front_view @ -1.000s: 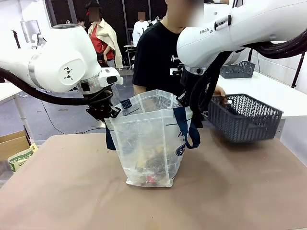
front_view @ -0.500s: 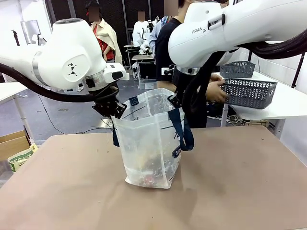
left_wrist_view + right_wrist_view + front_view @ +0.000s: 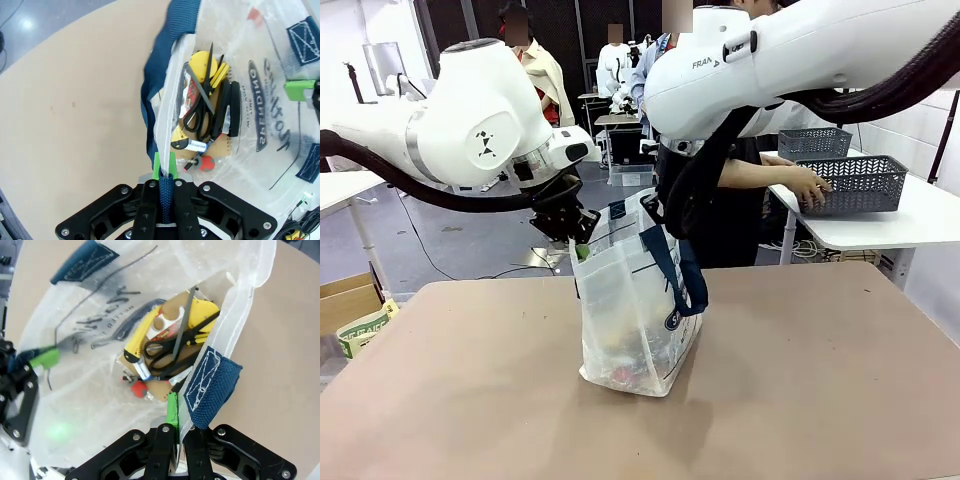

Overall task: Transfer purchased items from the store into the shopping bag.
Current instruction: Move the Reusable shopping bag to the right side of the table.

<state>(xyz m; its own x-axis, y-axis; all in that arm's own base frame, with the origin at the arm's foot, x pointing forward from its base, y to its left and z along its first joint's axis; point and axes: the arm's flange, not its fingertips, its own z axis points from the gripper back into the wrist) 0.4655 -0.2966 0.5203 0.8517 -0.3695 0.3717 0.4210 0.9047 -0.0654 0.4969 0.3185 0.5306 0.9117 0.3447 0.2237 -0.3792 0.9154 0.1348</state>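
Our left gripper (image 3: pixel 578 243) and right gripper (image 3: pixel 174 412) stay clamped on the shopping bag (image 3: pixel 630 310) on the tabletop (image 3: pixel 820 380), its mouth now narrower. The store (image 3: pixel 865 183) has gone to a side table (image 3: pixel 920 218) and the purchased items (image 3: pixel 205 115) lie inside the bag, so we judge the transfer done.

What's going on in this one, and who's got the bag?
Both grippers hold the shopping bag open on the brown table: the left gripper is shut on a navy strap, the right gripper on the opposite rim. The purchased items, black scissors and a yellow tape measure among them, lie in the bag's bottom. The person's hand rests on the grey basket, on a white side table.
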